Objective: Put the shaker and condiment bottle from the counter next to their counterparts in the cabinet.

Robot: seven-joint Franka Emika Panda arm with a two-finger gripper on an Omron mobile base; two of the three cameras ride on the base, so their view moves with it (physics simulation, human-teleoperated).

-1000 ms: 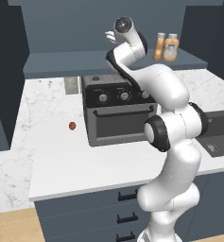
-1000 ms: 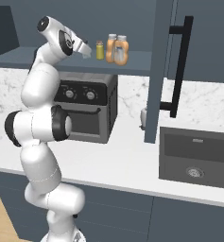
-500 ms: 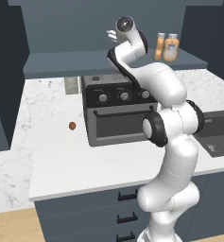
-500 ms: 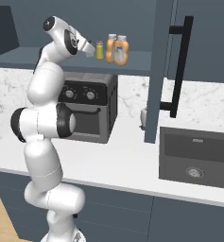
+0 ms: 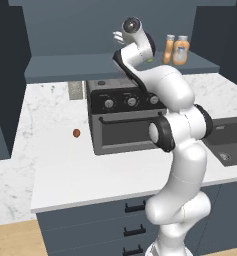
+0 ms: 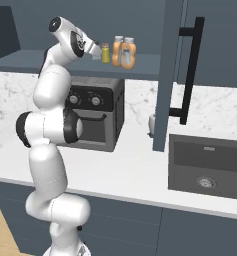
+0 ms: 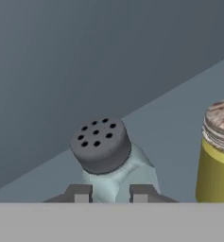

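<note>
The hand (image 7: 110, 193) is clamped on the shaker (image 7: 108, 158), its two tips pressing the pale blue-grey jar low on either side, below the dark holed cap. The jar is carried up at the open shelf of the cabinet (image 5: 65, 67), just beside the yellow-green shaker (image 7: 216, 151), its counterpart. From the right base view the hand (image 6: 95, 51) reaches in from the left, next to that yellow-green shaker (image 6: 106, 52), with two orange bottles (image 6: 124, 52) close together just past it. The low grip likely keeps the cap clear and lets the base meet the shelf first. Both bottles being on the shelf suggests the bottle step is done. What remains, as I judge it, is setting the jar down beside its match without knocking it.
</note>
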